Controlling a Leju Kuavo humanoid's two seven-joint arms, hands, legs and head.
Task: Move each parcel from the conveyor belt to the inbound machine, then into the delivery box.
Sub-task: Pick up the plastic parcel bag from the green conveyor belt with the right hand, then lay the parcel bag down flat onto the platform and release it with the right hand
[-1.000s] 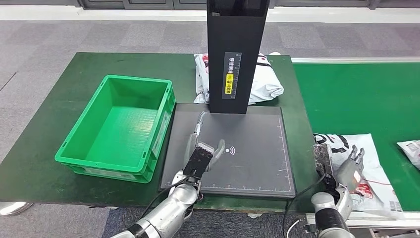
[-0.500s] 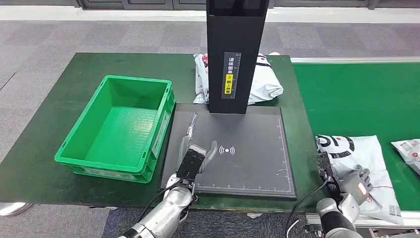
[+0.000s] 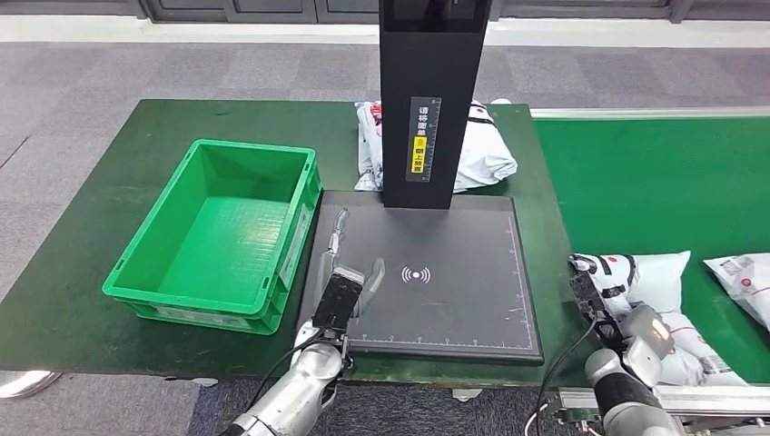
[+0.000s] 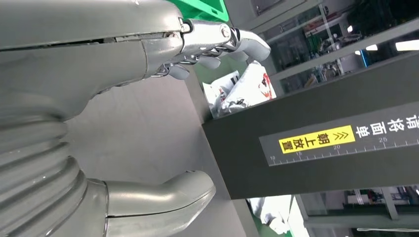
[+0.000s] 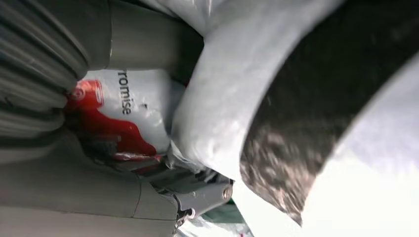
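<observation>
A white parcel [image 3: 649,277] with red and black print lies bunched up at the near edge of the green conveyor belt [image 3: 654,182]. My right hand [image 3: 640,334] grips its near end; in the right wrist view the crumpled parcel [image 5: 222,108] sits between thumb and fingers [image 5: 197,193]. My left hand [image 3: 346,283] hovers open over the left part of the black inbound machine's plate [image 3: 454,272], holding nothing, with its fingers [image 4: 222,39] spread. The green delivery box [image 3: 213,227] stands empty on the left of the table.
The machine's black column [image 3: 432,100] rises at the plate's far edge, with another white parcel [image 3: 486,145] behind it. A further parcel [image 3: 743,282] lies on the belt at the right edge. The dark green table [image 3: 109,163] surrounds the box.
My right hand has closed on the parcel and bunched it up from lying flat. My left hand has drawn back and leftward over the plate. The parcel at the right edge has come further along the belt.
</observation>
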